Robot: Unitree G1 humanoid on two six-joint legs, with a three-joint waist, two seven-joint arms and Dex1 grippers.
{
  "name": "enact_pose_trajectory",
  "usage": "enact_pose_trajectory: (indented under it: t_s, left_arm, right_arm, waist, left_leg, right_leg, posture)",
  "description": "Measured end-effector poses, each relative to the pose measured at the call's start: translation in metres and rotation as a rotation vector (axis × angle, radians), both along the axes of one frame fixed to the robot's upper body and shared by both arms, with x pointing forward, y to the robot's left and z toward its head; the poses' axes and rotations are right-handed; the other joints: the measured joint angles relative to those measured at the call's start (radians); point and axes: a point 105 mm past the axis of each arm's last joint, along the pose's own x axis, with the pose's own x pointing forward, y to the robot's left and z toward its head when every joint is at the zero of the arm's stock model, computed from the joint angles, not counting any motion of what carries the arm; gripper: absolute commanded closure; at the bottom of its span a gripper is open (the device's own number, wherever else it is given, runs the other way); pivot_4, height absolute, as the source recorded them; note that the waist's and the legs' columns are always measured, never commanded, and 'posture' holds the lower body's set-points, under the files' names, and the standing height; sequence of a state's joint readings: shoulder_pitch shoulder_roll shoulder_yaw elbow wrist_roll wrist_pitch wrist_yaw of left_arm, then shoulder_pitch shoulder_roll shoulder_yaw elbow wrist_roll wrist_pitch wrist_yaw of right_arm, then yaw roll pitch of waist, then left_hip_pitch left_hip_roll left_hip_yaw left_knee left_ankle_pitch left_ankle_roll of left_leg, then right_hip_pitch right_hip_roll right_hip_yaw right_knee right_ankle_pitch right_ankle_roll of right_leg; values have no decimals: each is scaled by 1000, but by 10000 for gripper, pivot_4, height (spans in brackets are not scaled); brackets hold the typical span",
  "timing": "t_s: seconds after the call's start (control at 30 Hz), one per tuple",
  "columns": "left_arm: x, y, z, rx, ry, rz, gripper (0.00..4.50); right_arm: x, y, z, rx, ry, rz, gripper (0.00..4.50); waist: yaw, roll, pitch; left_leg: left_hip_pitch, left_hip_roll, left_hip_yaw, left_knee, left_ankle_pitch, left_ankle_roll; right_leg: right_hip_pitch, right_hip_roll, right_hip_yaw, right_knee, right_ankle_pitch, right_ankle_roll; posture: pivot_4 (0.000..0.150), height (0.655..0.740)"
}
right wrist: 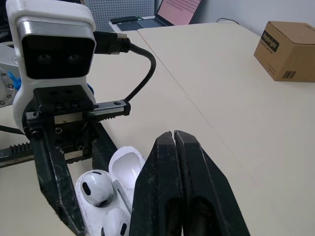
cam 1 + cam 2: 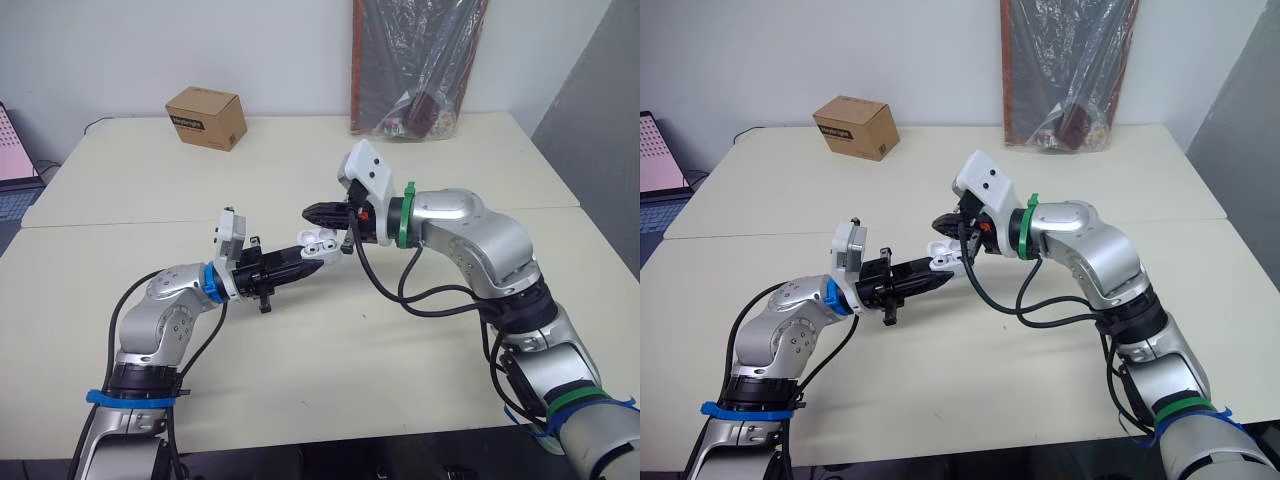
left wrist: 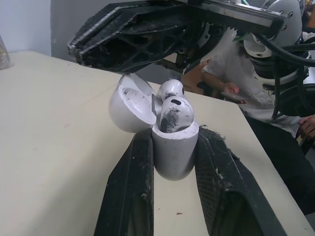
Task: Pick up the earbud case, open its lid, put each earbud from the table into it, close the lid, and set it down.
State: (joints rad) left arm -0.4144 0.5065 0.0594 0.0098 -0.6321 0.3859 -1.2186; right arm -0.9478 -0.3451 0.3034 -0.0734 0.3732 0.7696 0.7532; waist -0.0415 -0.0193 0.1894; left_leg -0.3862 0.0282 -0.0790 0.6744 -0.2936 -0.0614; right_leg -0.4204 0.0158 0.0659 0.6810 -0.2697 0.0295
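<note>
The white earbud case [image 3: 173,150] is held upright above the table, clamped between the fingers of my left gripper [image 2: 310,255]. Its lid [image 3: 130,104] is hinged open to one side. Two white earbuds [image 3: 176,112] sit in the case, their heads sticking out. My right gripper [image 2: 310,212] hovers just above and behind the open lid, its fingers [image 1: 173,147] pressed together with nothing between them. From the right wrist view, the lid [image 1: 125,164] and an earbud [image 1: 97,188] lie just left of its fingers.
A brown cardboard box [image 2: 206,117] stands at the far left of the table [image 2: 300,380]. A dark bag in clear plastic [image 2: 415,65] leans on the wall at the back. A laptop [image 2: 10,160] sits off the left edge. A person's sleeve [image 3: 231,73] shows beyond the table.
</note>
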Motion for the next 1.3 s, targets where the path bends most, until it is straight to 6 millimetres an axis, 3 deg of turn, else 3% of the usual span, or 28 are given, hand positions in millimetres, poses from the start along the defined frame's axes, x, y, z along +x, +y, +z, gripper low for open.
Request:
enact_pose_trajectory:
  t_s: [0.23, 0.6, 0.83, 1.3]
  left_arm:
    - [-4, 0, -2, 3, -3, -18, 37177]
    - [-3, -1, -1, 2, -14, -16, 37177]
    - [-3, -2, -1, -2, -13, -13, 37177]
    - [-1, -3, 3, -37, 23, -14, 37177]
  right_arm:
    - [0, -2, 13, 60, 24, 31, 44603]
    - [2, -11, -14, -45, 46, 15, 44603]
    - [-1, -8, -21, -65, 59, 32, 44603]
    - [-8, -13, -15, -45, 47, 6, 44603]
  waist:
    - [1, 0, 0]
    - [1, 0, 0]
    - [1, 0, 0]
    - [1, 0, 0]
  left_leg:
    - [0, 0, 0, 0, 0, 0]
    - [0, 0, 0, 0, 0, 0]
    - [0, 0, 0, 0, 0, 0]
    - [0, 0, 0, 0, 0, 0]
  right_leg:
    - [0, 0, 0, 0, 0, 0]
    - [0, 0, 0, 0, 0, 0]
    - [0, 0, 0, 0, 0, 0]
    - [0, 0, 0, 0, 0, 0]
  posture:
    - [1500, 7400]
    - [1500, 7400]
    - [1500, 7400]
    - [1500, 7400]
